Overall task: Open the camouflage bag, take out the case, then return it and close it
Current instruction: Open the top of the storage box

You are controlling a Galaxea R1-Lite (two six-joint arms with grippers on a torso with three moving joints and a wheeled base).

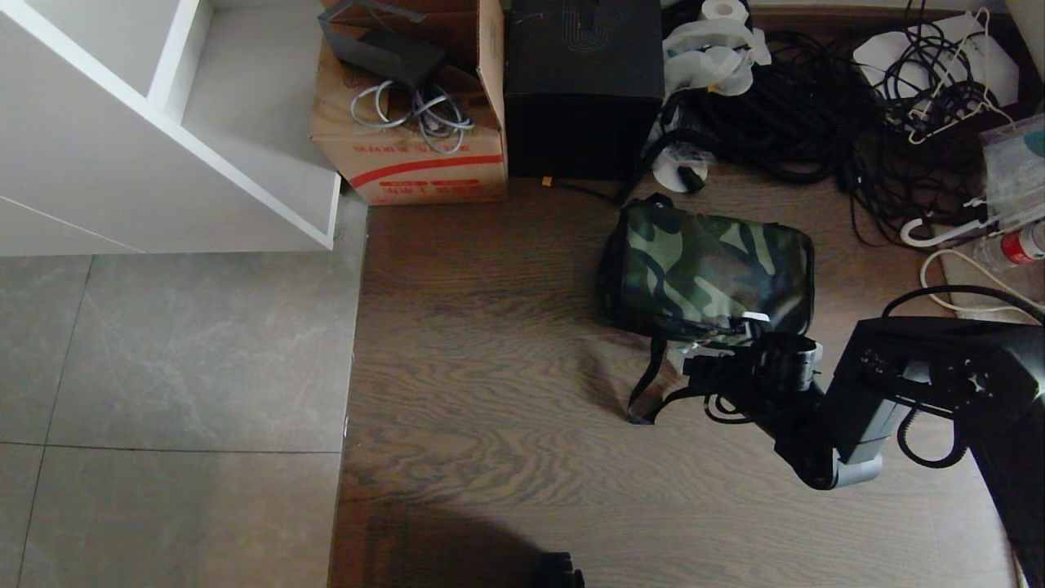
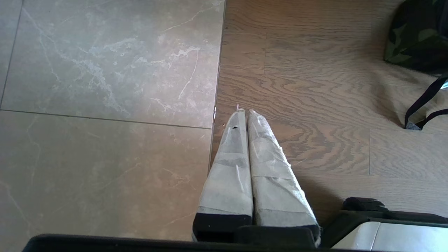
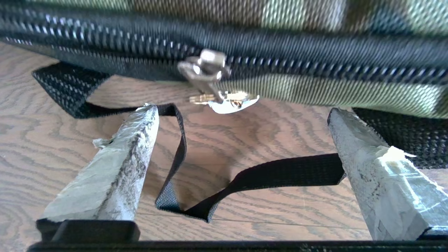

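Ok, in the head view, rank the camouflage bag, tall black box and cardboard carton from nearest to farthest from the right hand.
1. Camouflage bag: right at the open right hand.
2. Tall black box: beyond the bag, up against the back.
3. Cardboard carton: farthest, left of the box.

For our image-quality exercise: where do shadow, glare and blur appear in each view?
Head view: dark shadow on the wood floor at the bottom edge. Left wrist view: soft glare on the tile. Right wrist view: the camouflage bag blurs up close; its zipper pull glints.
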